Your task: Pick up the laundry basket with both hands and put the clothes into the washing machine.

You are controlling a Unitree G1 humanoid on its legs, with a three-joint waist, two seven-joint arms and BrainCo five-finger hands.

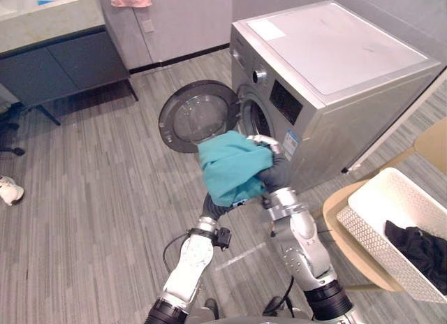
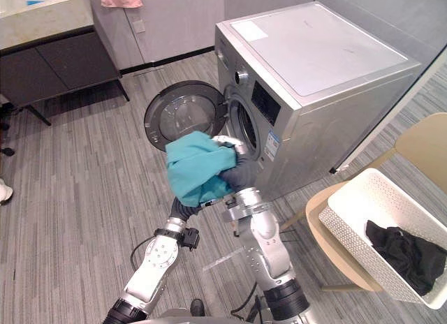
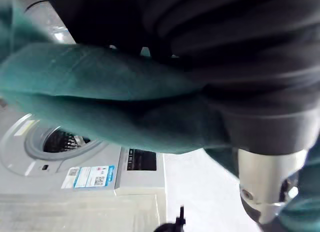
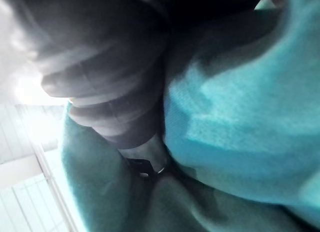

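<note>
Hanging before the silver front-loading washing machine (image 1: pixel 335 65), a crumpled teal cloth (image 1: pixel 227 163) is gripped by the right hand (image 1: pixel 274 172), fingers curled over its top edge. The left hand (image 1: pixel 213 209) sits beneath the cloth, partly hidden, so its grip cannot be told. Just beyond both hands the round glass door (image 1: pixel 195 116) stands open; the drum's inside is too dark to read. Well off past the right hand, a white perforated laundry basket (image 1: pixel 380 205), partly cut off, holds a black garment (image 1: pixel 419 251).
</note>
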